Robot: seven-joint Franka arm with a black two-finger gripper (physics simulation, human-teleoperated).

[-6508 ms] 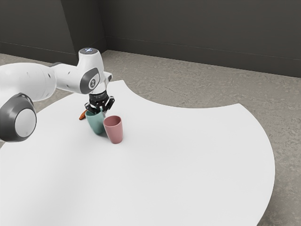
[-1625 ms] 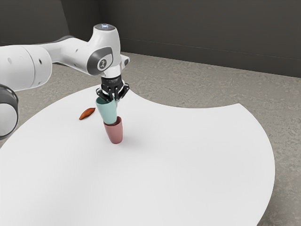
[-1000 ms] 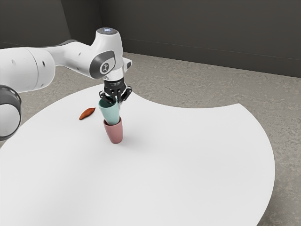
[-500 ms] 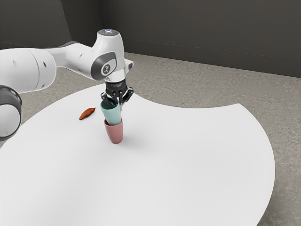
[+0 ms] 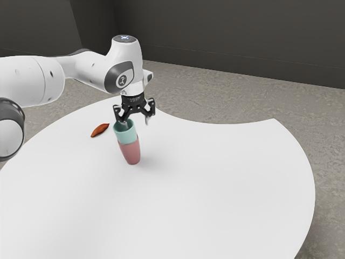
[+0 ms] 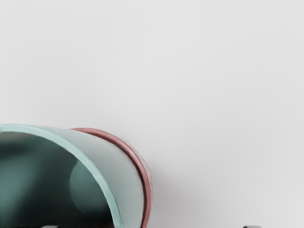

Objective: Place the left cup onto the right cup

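Note:
A teal cup sits nested upright inside the pink cup on the white table; just its top band rises above the pink rim. My black gripper hovers right over the teal cup's mouth with its fingers spread wide, one finger near the rim and the other off to the exterior view's right. In the wrist view the teal cup lies just under my hand, with the pink cup's rim wrapping around it.
A small orange-brown object lies on the table toward the exterior view's left of the cups. The table's curved edge runs behind the gripper, with grey floor and dark walls beyond.
The fingers have spread apart and let go of the teal cup, which has dropped deeper into the pink cup. Before that my hand lifted it from beside the pink cup.

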